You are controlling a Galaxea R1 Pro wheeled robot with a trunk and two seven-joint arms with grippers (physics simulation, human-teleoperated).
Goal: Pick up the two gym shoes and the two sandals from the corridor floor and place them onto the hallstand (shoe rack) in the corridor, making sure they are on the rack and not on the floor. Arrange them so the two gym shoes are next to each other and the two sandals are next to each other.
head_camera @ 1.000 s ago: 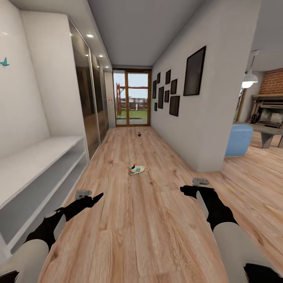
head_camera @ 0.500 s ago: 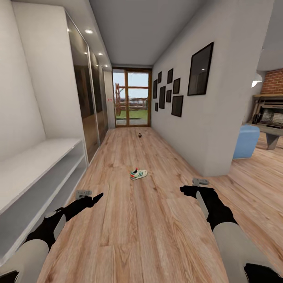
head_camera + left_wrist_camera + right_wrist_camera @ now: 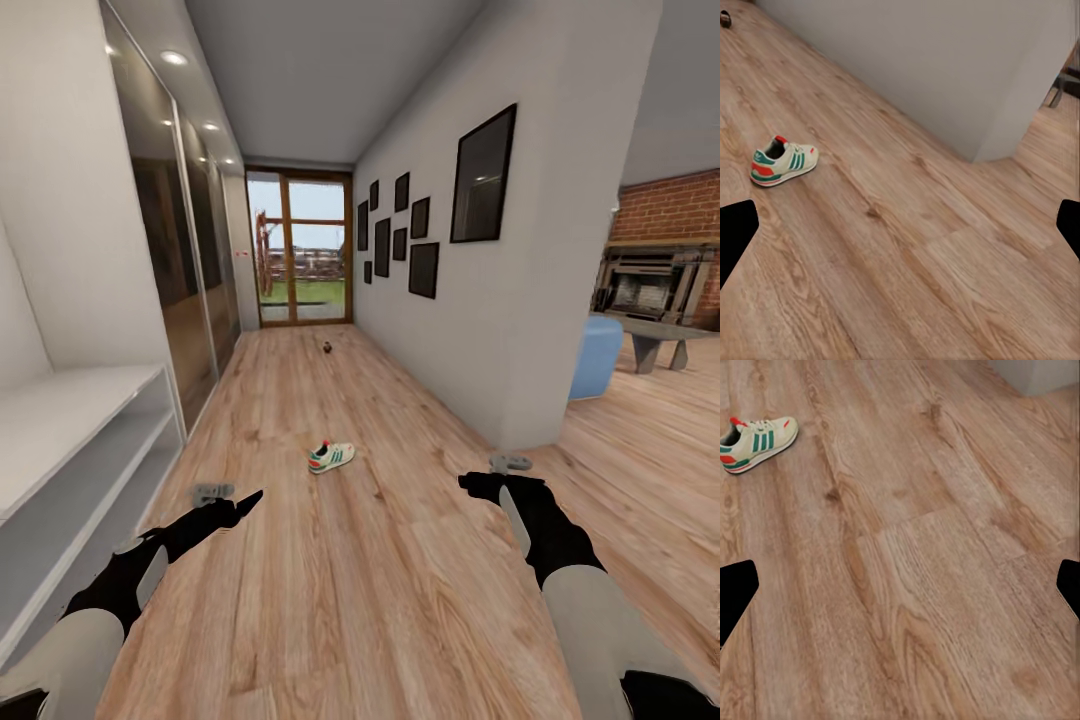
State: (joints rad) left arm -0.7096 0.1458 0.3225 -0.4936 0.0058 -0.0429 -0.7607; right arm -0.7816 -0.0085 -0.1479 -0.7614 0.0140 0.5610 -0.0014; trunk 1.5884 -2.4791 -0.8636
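While I hold both arms low, one gym shoe (image 3: pixel 331 457) lies alone mid-corridor on the corridor floor (image 3: pixel 400 590).
My left gripper (image 3: pixel 213 492) and right gripper (image 3: pixel 510 462) hover empty, fingers spread wide; the hallstand (image 3: pixel 70 440) runs along the floor's left edge, and a small dark object (image 3: pixel 327 348) sits near the glass door (image 3: pixel 300 250).

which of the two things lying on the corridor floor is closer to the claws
The white gym shoe with green stripes, lying mid-corridor just ahead of both arms. The small dark object sits much farther down, near the glass door.
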